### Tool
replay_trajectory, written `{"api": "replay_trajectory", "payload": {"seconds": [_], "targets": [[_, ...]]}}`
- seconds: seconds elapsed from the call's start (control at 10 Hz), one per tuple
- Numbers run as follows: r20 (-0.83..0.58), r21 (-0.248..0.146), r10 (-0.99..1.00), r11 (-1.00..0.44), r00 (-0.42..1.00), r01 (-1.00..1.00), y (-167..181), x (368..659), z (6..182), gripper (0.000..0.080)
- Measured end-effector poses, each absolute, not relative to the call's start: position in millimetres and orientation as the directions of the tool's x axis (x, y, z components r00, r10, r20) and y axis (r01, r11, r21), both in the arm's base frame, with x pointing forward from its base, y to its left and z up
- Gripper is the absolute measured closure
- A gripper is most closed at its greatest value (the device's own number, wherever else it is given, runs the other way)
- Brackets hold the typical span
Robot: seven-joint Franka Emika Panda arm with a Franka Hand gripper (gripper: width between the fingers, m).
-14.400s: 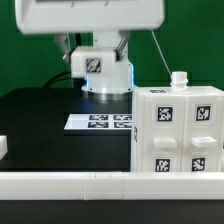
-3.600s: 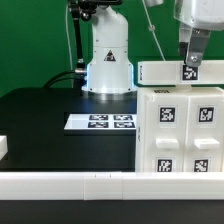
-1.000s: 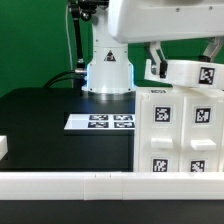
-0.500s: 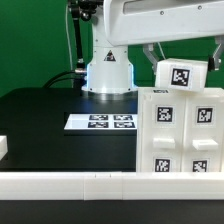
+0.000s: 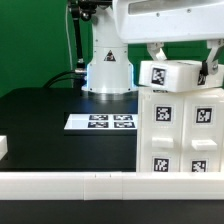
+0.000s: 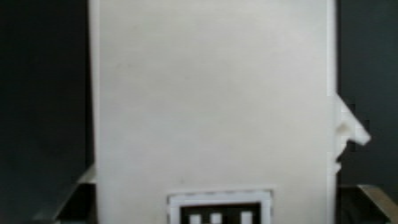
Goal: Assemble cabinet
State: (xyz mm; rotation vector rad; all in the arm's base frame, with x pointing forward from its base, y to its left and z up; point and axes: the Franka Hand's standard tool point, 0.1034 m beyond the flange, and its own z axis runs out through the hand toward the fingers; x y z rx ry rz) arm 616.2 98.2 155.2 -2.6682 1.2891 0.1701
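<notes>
The cabinet (image 5: 180,130), a big white box body with several square tags on its front, stands at the exterior view's right. Just above its top my gripper (image 5: 183,62) is shut on a white panel (image 5: 178,76) that carries one tag on the face toward the camera. A finger (image 5: 155,52) shows on each long side of the panel. In the wrist view the white panel (image 6: 205,100) fills most of the picture, with its tag at the near edge. My gripper (image 6: 217,200) straddles it, a dark finger (image 6: 71,195) on either side. The cabinet is hidden there.
The marker board (image 5: 100,122) lies flat on the black table, beside the cabinet. The arm's white base (image 5: 108,68) stands behind it. A white rail (image 5: 90,183) runs along the front edge. A small white block (image 5: 3,147) sits at the far left.
The held panel has turned above the cabinet: its tagged face has swung from the exterior view's right end to the left end. The grip has stayed the same.
</notes>
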Motion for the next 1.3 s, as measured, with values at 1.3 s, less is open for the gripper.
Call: {"api": "replay_trajectory", "payload": {"seconds": [1.3], "targets": [[-0.25, -0.083, -0.964, 0.114, -0.09, -0.99, 105, 628, 153.4, 0.0163]]}}
